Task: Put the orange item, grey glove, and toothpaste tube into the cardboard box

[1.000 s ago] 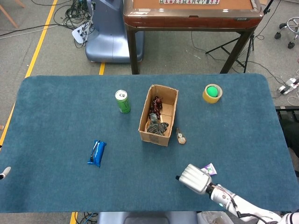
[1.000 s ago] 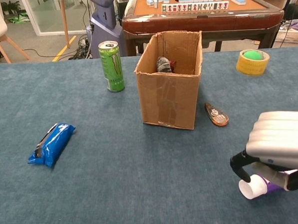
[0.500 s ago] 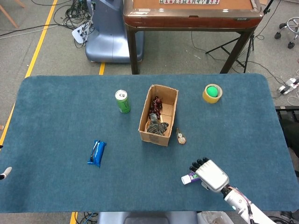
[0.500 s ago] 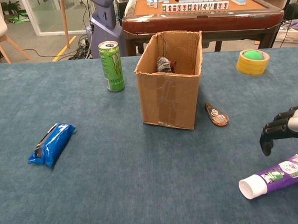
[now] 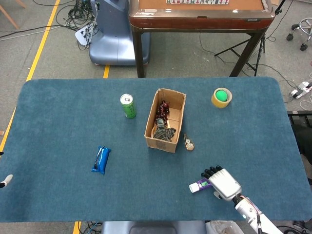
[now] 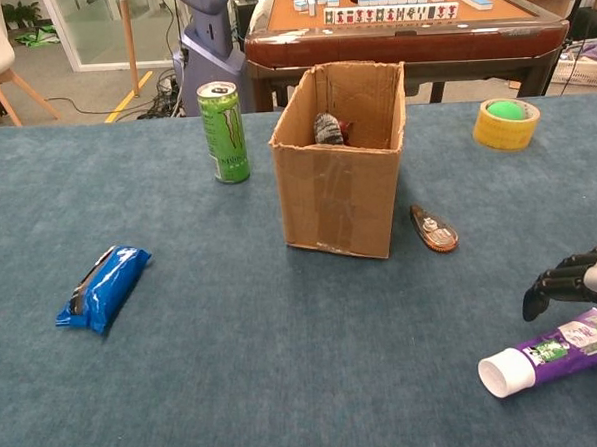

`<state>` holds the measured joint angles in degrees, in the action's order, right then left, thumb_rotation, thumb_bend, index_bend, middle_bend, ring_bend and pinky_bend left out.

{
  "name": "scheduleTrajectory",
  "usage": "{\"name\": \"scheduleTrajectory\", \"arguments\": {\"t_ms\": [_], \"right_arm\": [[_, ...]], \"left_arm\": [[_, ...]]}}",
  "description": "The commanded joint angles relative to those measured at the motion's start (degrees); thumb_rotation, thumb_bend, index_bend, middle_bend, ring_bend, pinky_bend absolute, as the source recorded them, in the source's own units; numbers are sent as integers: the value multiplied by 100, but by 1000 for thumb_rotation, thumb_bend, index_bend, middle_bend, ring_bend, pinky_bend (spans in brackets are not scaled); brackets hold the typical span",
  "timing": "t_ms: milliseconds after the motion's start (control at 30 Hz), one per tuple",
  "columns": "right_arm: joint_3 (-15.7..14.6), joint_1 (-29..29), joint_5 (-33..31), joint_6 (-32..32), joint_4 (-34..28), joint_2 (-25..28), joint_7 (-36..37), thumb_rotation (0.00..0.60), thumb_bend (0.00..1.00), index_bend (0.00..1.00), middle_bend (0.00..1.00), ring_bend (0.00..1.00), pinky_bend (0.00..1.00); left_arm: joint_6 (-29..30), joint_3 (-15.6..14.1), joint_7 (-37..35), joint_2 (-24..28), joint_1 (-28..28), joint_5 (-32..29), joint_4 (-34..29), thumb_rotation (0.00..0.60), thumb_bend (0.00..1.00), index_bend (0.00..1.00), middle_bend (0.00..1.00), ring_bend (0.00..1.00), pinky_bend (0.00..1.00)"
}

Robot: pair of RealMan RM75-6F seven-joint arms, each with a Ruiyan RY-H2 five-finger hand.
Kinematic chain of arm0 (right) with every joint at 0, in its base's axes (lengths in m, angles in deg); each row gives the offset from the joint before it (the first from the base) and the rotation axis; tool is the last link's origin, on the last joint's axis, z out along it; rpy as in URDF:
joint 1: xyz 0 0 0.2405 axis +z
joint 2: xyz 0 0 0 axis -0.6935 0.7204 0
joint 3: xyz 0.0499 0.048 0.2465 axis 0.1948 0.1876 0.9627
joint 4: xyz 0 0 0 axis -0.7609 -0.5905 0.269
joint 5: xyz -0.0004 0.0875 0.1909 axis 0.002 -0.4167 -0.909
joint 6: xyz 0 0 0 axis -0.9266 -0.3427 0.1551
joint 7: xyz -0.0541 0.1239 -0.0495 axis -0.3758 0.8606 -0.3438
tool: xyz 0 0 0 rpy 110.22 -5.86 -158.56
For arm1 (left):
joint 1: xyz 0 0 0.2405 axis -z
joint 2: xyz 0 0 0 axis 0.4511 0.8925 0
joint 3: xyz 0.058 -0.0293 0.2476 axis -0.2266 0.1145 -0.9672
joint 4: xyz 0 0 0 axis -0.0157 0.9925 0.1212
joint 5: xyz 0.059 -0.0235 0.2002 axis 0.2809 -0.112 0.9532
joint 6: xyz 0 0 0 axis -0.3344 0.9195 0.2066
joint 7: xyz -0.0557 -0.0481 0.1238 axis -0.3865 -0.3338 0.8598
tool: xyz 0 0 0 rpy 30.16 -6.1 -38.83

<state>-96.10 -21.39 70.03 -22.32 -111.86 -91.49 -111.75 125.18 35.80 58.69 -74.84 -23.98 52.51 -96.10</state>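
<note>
The toothpaste tube point(image 5: 198, 185) point(image 6: 556, 351) lies flat on the blue table near the front right, white cap pointing left. My right hand point(image 5: 223, 182) point(image 6: 579, 279) hovers over its rear end, dark fingers point(image 6: 542, 293) curled downward just above it and holding nothing. The cardboard box point(image 5: 158, 143) point(image 6: 337, 196) stands open at mid-table. Inside it lie the grey glove point(image 5: 164, 131) point(image 6: 326, 128) and a dark reddish-orange item point(image 5: 163, 109) point(image 6: 347, 130). Only a pale sliver, possibly my left hand point(image 5: 4, 181), shows at the left edge.
A green can point(image 5: 128, 106) point(image 6: 223, 131) stands left of the box. A blue packet point(image 5: 101, 160) point(image 6: 104, 286) lies front left. A small brown object point(image 5: 188, 143) point(image 6: 434, 228) lies right of the box. A yellow tape roll point(image 5: 221, 97) point(image 6: 506, 123) sits far right.
My right hand was covering the tube a second ago; it has drawn back to the right, and the tube now lies exposed on the table.
</note>
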Motion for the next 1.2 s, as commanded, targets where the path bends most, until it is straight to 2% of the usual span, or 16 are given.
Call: {"name": "scheduleTrajectory", "arguments": {"t_ms": [33, 300, 500, 633, 867, 1200], "right_arm": [[37, -14, 11, -70, 76, -76, 50, 600, 29, 294, 301, 249, 334], [145, -28, 31, -207, 218, -229, 91, 600, 185, 294, 338, 257, 336], [220, -20, 52, -294, 291, -320, 157, 600, 343, 294, 397, 314, 370], [253, 6, 31, -411, 318, -355, 151, 600, 352, 305, 422, 342, 390], [294, 0, 49, -460, 366, -400, 126, 600, 359, 384, 501, 427, 436], [343, -87, 320, -145, 361, -323, 492, 600, 408, 474, 587, 517, 519]], "left_arm": [[3, 1, -5, 1, -2, 0, -1, 600, 159, 268, 214, 238, 473], [4, -2, -40, 17, -9, 9, -12, 600, 159, 268, 214, 238, 473], [-8, -8, -49, 23, -7, 14, -11, 600, 159, 268, 214, 238, 473], [-8, -2, -69, 27, -9, 6, -7, 600, 159, 268, 214, 238, 473], [-16, -4, -97, 38, -10, 10, -8, 600, 159, 268, 214, 238, 473], [-24, -8, -76, 31, -5, 8, -2, 600, 159, 268, 214, 237, 473]]}}
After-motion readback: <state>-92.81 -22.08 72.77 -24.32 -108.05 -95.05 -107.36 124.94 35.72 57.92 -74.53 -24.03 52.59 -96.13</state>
